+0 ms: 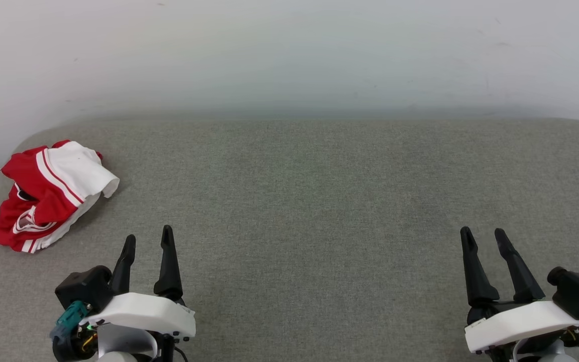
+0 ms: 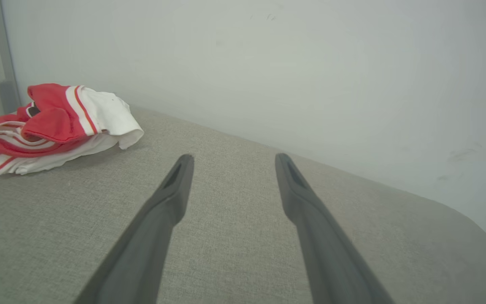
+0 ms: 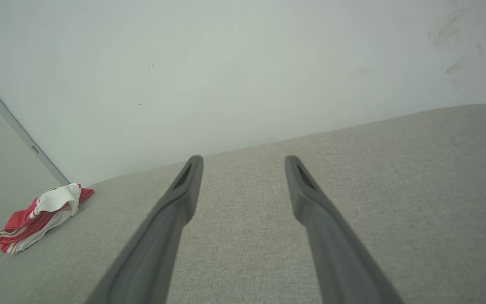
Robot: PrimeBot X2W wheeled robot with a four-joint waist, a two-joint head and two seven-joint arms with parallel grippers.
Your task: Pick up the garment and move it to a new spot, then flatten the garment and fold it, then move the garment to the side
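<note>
Head view: garment (image 1: 51,193) lies crumpled on grey fabric surface (image 1: 294,201), ahead and left of left gripper (image 1: 149,233), whose fingers are spread and empty. Right gripper (image 1: 482,230) is likewise spread and empty, well apart from it. Left wrist view: garment near, up-left of fingertips. Right wrist view: garment far left of fingertips.
</note>
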